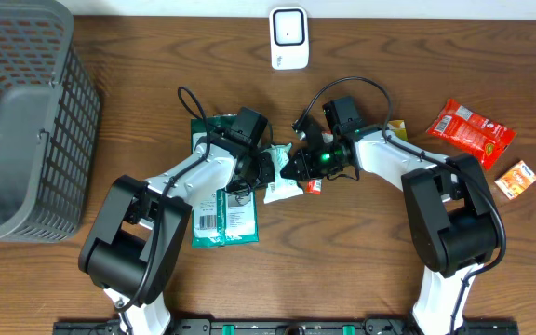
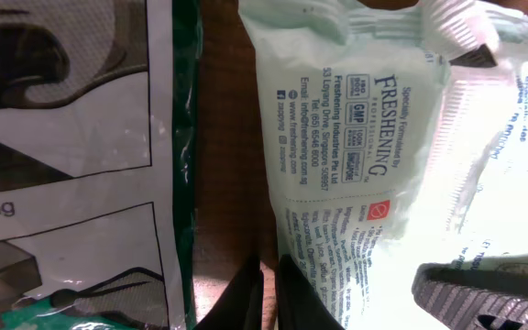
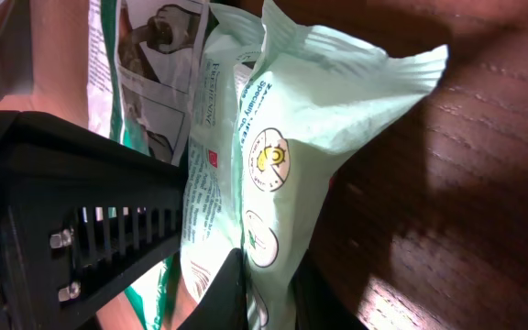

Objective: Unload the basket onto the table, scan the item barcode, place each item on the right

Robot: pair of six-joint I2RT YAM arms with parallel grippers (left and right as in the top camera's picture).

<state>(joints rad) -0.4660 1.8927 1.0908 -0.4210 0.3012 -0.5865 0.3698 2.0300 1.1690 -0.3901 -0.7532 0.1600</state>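
A pale green wipes packet (image 1: 281, 187) lies at the table's middle between both arms. In the right wrist view the packet (image 3: 282, 156) stands on edge, with my right gripper (image 3: 269, 275) shut on its lower end, one finger on each face. My left gripper (image 2: 269, 286) is shut on the packet's printed edge (image 2: 356, 137), which shows between the fingers. From overhead the left gripper (image 1: 266, 173) and right gripper (image 1: 299, 167) flank the packet. The white barcode scanner (image 1: 288, 38) stands at the table's far edge. No barcode on the packet shows.
A green-and-white packet lies under the left arm, next to the wipes packet. A grey mesh basket (image 1: 21, 121) fills the left side. A red snack packet (image 1: 470, 127) and a small orange packet (image 1: 516, 179) lie at the right.
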